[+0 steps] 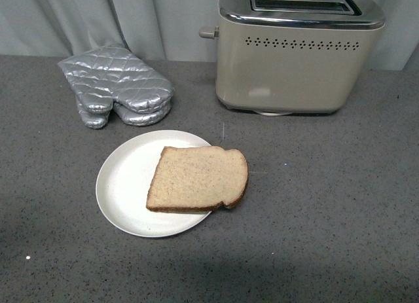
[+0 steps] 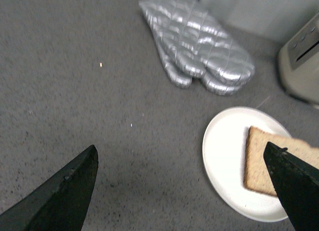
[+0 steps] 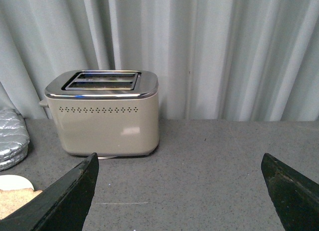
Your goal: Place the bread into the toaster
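Front view places the bread (image 1: 198, 178) flat on a smooth white plate (image 1: 121, 185), one crust edge overhanging the rim, near the cream, chrome-topped toaster (image 1: 294, 61). We judge the slice light, soft and easily torn, so grip that overhanging crust gently. Left hand (image 2: 179, 147) and right hand (image 3: 179, 156) both gape wide, empty.

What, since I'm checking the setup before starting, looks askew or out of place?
Only the bread: it sits off-centre on the white plate, its right end overhanging the rim. The toaster and oven mitts look undisturbed.
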